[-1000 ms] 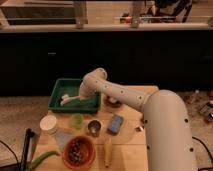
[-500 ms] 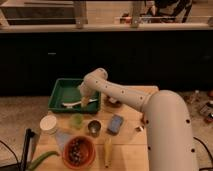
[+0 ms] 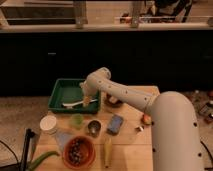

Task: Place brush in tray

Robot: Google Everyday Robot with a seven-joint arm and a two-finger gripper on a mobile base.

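The green tray [image 3: 62, 88] sits at the table's back left. The whitish brush [image 3: 76, 103] lies inside it near the front edge, handle pointing right. My gripper [image 3: 90, 100] hangs over the tray's front right part, above the right part of the brush. The white arm reaches in from the lower right.
In front of the tray stand a white cup [image 3: 48, 124], a small green cup [image 3: 76, 120] and a metal cup [image 3: 94, 128]. A blue item [image 3: 115, 124], a yellow corn-like item [image 3: 107, 151], an orange-brown bowl [image 3: 79, 151], a long green vegetable [image 3: 42, 160] and a dark bowl [image 3: 114, 100] are also on the table.
The brush has moved nearer the tray's front edge, and the gripper has come up a little.
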